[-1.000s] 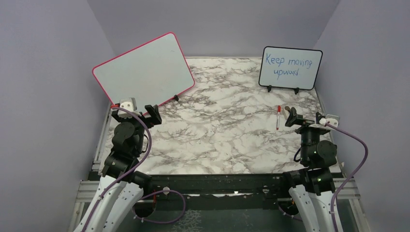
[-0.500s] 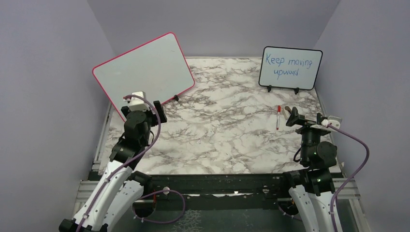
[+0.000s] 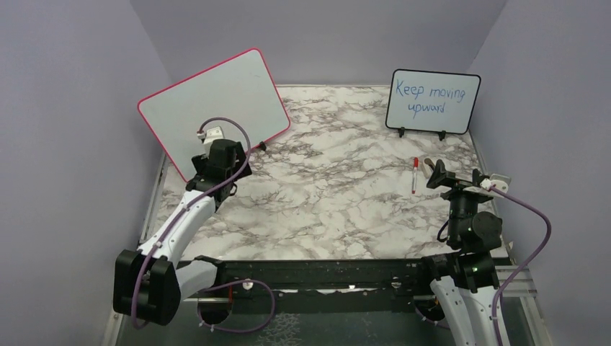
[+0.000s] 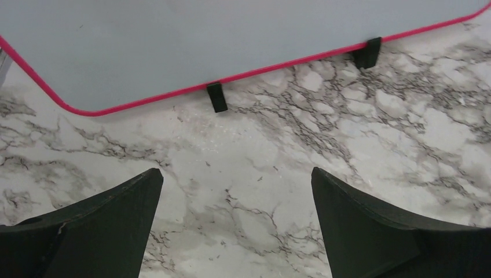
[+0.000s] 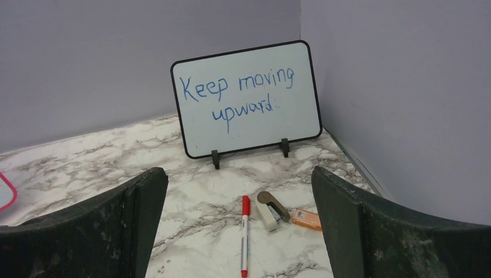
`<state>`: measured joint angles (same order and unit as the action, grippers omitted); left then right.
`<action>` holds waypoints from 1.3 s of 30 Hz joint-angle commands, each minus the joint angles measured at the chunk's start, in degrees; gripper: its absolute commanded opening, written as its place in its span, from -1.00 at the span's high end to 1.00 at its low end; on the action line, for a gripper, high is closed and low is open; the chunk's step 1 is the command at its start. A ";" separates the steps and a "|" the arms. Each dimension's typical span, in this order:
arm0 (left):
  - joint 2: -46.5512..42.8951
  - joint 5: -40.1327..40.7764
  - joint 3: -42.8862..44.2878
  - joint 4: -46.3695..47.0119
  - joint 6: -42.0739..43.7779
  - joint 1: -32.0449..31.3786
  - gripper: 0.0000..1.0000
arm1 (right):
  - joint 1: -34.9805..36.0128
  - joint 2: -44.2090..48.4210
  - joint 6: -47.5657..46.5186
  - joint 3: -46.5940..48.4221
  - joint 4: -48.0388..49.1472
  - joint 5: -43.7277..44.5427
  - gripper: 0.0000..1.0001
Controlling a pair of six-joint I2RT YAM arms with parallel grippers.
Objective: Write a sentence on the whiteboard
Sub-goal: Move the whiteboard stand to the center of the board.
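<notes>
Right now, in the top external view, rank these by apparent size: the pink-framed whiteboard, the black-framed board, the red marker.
1. pink-framed whiteboard, clearly largest
2. black-framed board
3. red marker, far smallest
No two look alike.

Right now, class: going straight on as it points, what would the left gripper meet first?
Probably the table, just short of the whiteboard's lower edge, though depth is unclear.

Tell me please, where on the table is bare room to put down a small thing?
The middle of the table, between the whiteboard and the marker, is bare; so is the back strip between the two boards. Crowded: the right side, where marker, stapler and an orange item lie before the small board.
</notes>
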<state>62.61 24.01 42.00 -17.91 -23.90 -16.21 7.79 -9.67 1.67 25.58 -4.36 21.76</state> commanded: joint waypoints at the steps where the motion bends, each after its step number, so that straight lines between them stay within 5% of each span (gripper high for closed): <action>1: 4.45 -0.40 2.09 0.35 -6.98 5.35 -0.98 | -0.23 0.82 0.63 -0.40 0.97 0.83 -1.00; 13: 16.91 3.37 3.30 7.42 -13.03 9.47 -0.60 | -0.21 1.84 0.85 -0.70 1.15 0.29 -1.00; 24: 25.62 3.68 5.23 12.64 -12.50 10.73 -0.01 | -0.10 2.11 0.88 -1.00 1.46 -0.08 -1.00; 33: 32.18 3.56 9.08 13.03 -10.19 10.93 0.27 | -0.15 1.76 0.49 -1.24 2.07 -0.64 -1.00; 39: 32.94 0.41 8.36 12.76 -10.56 10.69 0.66 | -0.14 2.02 0.13 -1.41 2.51 -0.05 -1.00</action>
<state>94.74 26.02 50.13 -6.13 -34.46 -5.63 7.81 -8.45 1.96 24.77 -4.10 21.67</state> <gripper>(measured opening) 0.239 0.998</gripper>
